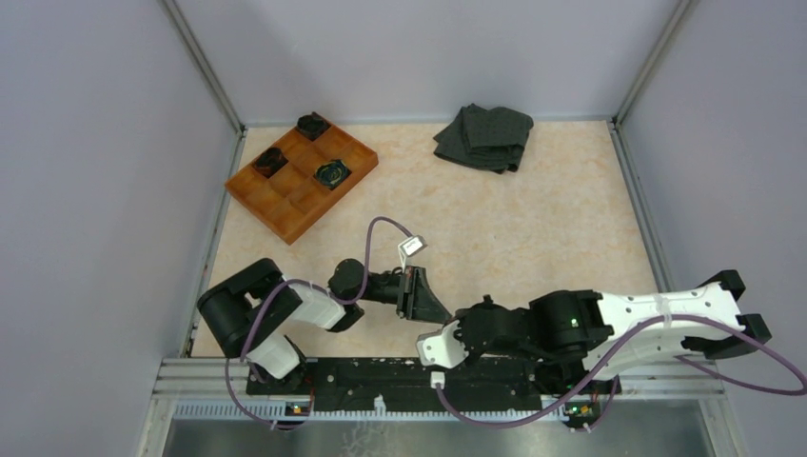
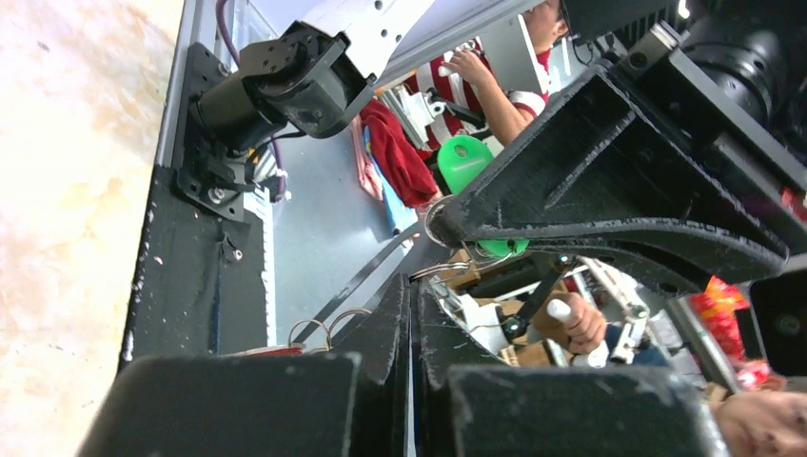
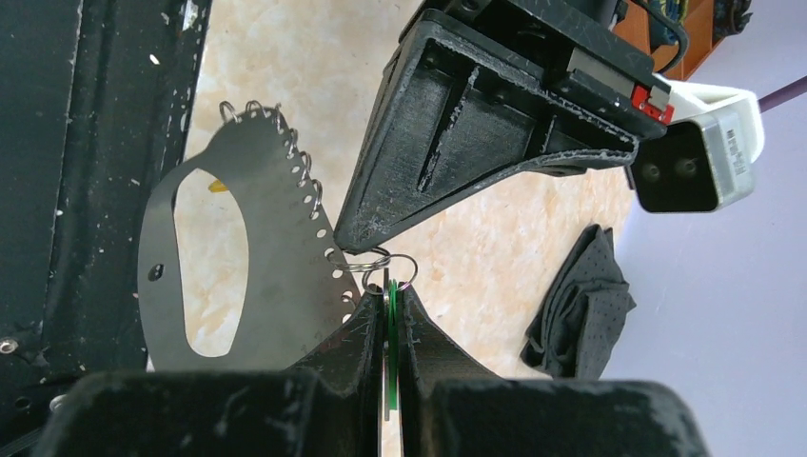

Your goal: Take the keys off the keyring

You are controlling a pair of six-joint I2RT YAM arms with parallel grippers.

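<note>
My left gripper (image 1: 440,314) and right gripper (image 1: 457,328) meet tip to tip near the table's front edge. In the right wrist view the right gripper (image 3: 390,290) is shut on two keys, a flat green one (image 3: 391,324) with a thin grey one beside it. They hang on the keyring (image 3: 381,260), a thin wire loop. The left gripper's shut tip (image 3: 362,238) pinches that loop from the side. In the left wrist view the left gripper (image 2: 411,286) is shut. Small wire loops (image 2: 309,328) and a reddish flat piece (image 2: 271,350) show beside its finger.
A grey metal plate (image 3: 285,267) with holes and small wire rings hangs left of the keyring. An orange tray (image 1: 305,195) with black round objects (image 1: 333,171) stands at the back left. A dark cloth (image 1: 485,138) lies at the back. A black rail (image 1: 381,371) runs along the front edge.
</note>
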